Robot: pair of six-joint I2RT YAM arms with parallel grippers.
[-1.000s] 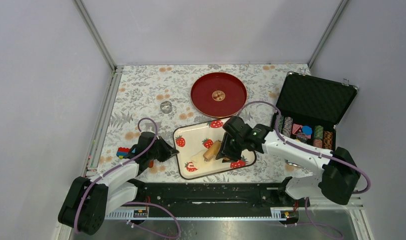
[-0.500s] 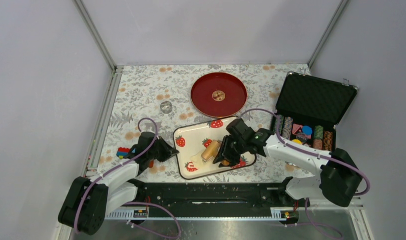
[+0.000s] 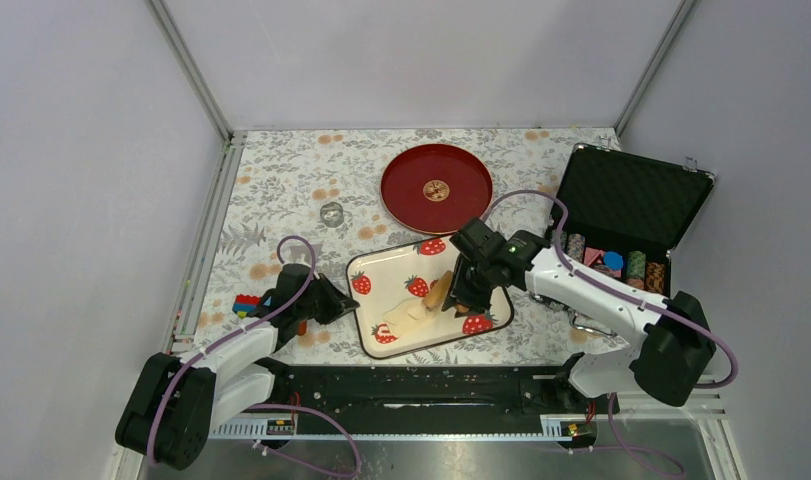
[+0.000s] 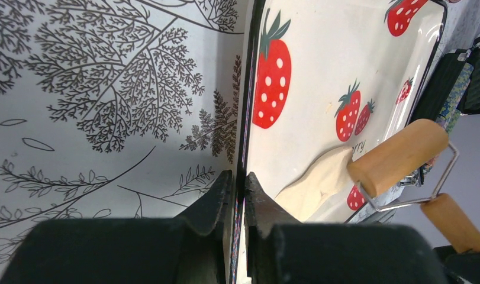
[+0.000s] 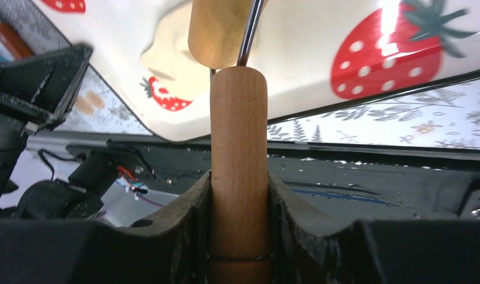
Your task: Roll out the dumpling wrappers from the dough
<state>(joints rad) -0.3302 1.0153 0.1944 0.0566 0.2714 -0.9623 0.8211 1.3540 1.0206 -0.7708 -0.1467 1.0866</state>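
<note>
Presently the dough is found as a flattened, ragged, cream-coloured patch on the strawberry tray, toward 7 o'clock of the tray's centre in the top view. It is judged to be soft, light and somewhat tacky. It would be stretched or torn if pinched, so it is better worked through a tool than gripped; if it had to be lifted, its thicker edge would be the place.

The roller, a smooth tan wooden barrel on a thin wire yoke with a separate wooden handle, is set at 1 o'clock of the dough. Its barrel is at the patch's edge, though contact cannot be settled. The handle is clamped by the right end effector, with the jaws closed snugly against its round sides. The left end effector is pinched almost fully together on the tray's dark rim at the 9 o'clock side, and the glossy, slippery-looking tray is judged to be steadied by it.

A matt floral cloth is spread over the bench. A round red lacquered plate is placed at 12 o'clock of the tray, a small clear glass at 10 o'clock, and an open black case of chips at 2 o'clock.
</note>
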